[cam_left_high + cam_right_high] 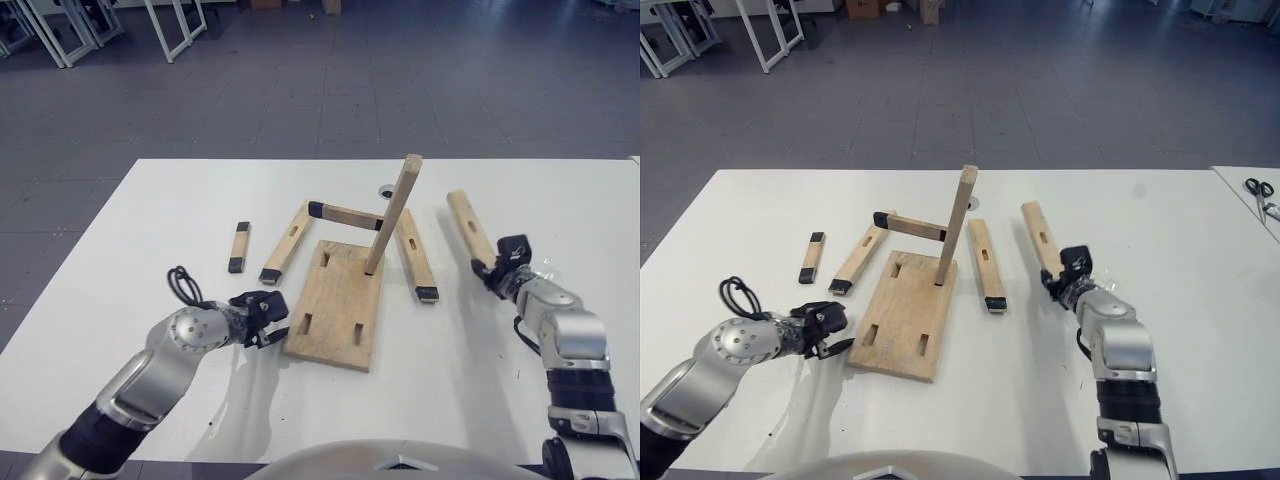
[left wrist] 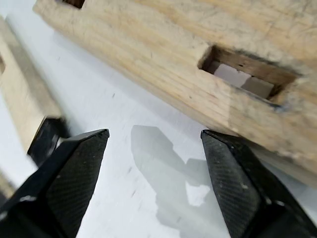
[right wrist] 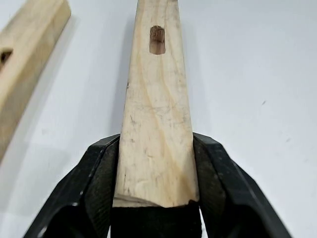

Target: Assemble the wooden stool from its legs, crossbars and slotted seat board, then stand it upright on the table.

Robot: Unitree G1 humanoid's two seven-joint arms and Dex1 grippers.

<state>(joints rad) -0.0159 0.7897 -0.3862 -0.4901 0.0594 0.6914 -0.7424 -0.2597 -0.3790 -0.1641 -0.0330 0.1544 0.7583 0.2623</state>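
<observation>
**1 leg stood up, 1 more leg gripped**

Head view: the seat board (image 1: 335, 305) is laid flat on the table (image 1: 150, 220), so its slots (image 1: 357, 331) face up; 1 leg (image 1: 393, 213) is stood in a far slot, tilted a bit; a crossbar (image 1: 345, 214) is seen just beside it, joined or not cannot be told.

Left wrist view: the left gripper (image 2: 153, 136) is held wide open just beside the seat board's near edge, likely to steady it.

Right wrist view: the right gripper (image 3: 156, 163) is closed on the end of a loose leg (image 3: 156, 99) lying right of the seat board, likely meant for another slot.
</observation>
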